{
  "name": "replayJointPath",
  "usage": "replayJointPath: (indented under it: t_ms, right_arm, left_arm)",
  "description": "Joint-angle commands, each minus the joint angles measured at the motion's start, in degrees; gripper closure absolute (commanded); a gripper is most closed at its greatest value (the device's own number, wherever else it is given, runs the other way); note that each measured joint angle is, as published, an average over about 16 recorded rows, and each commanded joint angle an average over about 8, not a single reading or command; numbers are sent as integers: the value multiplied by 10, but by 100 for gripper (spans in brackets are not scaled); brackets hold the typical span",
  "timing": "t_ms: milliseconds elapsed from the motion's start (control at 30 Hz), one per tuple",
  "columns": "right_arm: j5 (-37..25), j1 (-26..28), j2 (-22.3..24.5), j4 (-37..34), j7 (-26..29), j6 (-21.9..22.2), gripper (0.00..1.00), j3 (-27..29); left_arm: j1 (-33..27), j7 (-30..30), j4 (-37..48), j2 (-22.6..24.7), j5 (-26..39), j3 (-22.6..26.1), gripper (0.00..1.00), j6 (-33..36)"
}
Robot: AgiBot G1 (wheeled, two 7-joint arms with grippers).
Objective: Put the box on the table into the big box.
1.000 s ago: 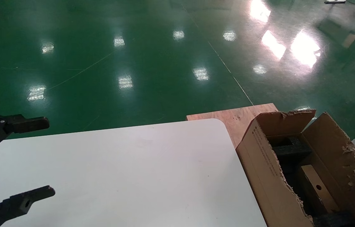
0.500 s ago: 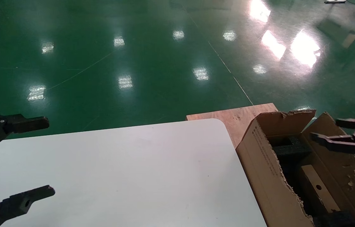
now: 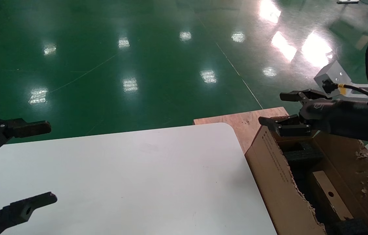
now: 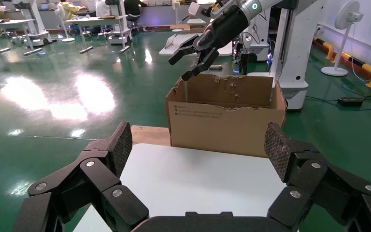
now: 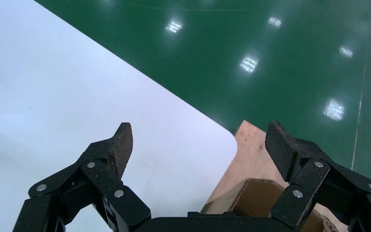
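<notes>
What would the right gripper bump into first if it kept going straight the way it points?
Probably the table. The right gripper, open and empty, hangs above the big box's far corner, pointing toward and down at the white top. Depth is unclear.

Bright overhead lamps glare off the green floor point(image 3: 138, 65) (sharp focus).

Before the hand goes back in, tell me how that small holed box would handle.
The small box looks rigid, flat-sided, so unlikely to flex or roll. It lies wedged in the big box, so lifting may snag. Its smooth faces could slip.
</notes>
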Motion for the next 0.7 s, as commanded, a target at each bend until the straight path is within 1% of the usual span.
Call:
replayJointPath:
  t_ms: [33, 467, 567, 700]
  right_arm:
    - [8, -1, -13, 8, -5, 9, 0, -3]
    - [2, -6, -5, 1, -3, 2, 0, 5]
    - [2, -22, -12, -1, -4, -8, 0, 28]
    - [1, -65, -31, -3, -8, -30, 0, 86]
  left_arm:
    - [0, 0, 0, 0, 0, 0, 0, 0]
    - [0, 0, 0, 0, 0, 0, 0, 0]
    - [0, 0, 0, 0, 0, 0, 0, 0]
    - [0, 0, 0, 0, 0, 0, 0, 0]
